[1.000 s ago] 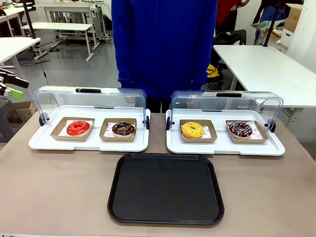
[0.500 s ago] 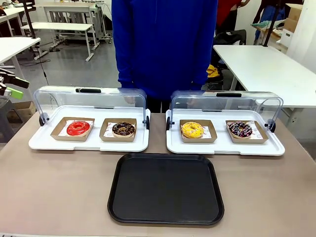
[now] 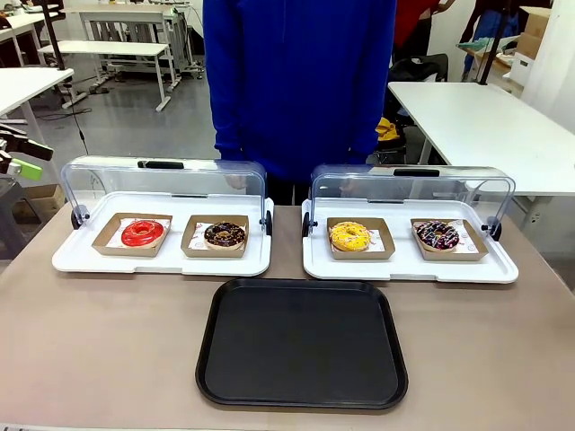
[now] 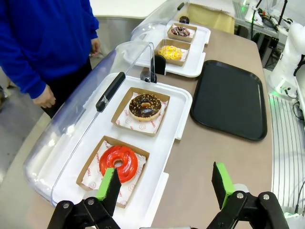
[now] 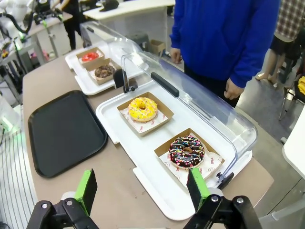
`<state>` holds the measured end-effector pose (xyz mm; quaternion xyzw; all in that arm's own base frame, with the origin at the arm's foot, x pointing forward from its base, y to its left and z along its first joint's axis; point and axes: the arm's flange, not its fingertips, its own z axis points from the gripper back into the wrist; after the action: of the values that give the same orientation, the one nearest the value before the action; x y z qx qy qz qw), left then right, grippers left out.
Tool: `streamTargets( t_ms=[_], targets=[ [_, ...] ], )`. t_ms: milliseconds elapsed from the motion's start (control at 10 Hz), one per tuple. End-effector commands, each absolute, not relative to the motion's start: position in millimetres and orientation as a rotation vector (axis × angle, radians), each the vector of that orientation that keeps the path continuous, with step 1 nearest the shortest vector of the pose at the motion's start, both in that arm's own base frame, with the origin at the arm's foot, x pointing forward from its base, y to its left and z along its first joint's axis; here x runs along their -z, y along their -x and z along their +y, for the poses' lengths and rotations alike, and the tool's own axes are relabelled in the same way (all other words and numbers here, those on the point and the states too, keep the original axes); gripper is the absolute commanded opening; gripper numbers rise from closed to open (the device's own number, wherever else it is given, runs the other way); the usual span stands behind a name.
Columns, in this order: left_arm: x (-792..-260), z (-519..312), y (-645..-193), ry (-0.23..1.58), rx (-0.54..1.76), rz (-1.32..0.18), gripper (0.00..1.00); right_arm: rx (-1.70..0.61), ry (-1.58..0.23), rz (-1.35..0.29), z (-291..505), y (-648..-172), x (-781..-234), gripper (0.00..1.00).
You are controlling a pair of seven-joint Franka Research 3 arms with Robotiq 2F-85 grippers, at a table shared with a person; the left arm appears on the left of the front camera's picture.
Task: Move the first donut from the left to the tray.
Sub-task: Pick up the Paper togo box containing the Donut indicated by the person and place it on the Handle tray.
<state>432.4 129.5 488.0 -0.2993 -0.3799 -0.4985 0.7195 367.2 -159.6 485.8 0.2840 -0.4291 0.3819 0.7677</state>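
Note:
The glossy red donut [image 3: 143, 233] sits in its shallow brown box on the left white tray, at its left end. From the left wrist camera the red donut [image 4: 118, 162] lies just beyond my left gripper [image 4: 164, 183], which is open with nothing between its fingers. The black tray [image 3: 301, 343] lies bare at the table's front middle; the black tray [image 4: 229, 98] is off to the right of that gripper. My right gripper [image 5: 142, 189] is open above the table's right end, near the sprinkled donut [image 5: 187, 151]. The red donut [image 5: 89, 57] is far off there.
A chocolate donut [image 3: 225, 235] shares the left white tray [image 3: 81, 260]. The right white tray [image 3: 409, 267] holds a yellow donut [image 3: 349, 236] and a sprinkled one [image 3: 437, 236]. Both clear lids stand raised at the back. A person in blue [image 3: 299, 81] stands at the far side.

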Motion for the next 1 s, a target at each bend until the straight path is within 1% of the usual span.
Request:
streamTargets(
  t_ms=[0,900],
  targets=[
    [-489.4,129.3,-432.0,0.673,1.107,-0.848,1.00,-0.846,-0.618,-0.966,-160.9,-371.2,-486.3,1.00],
    [-489.4,129.3,-432.0,0.673,1.107,-0.848,1.00,-0.846,-0.618,-0.966,-160.9,-371.2,-486.3,1.00]
  ],
)
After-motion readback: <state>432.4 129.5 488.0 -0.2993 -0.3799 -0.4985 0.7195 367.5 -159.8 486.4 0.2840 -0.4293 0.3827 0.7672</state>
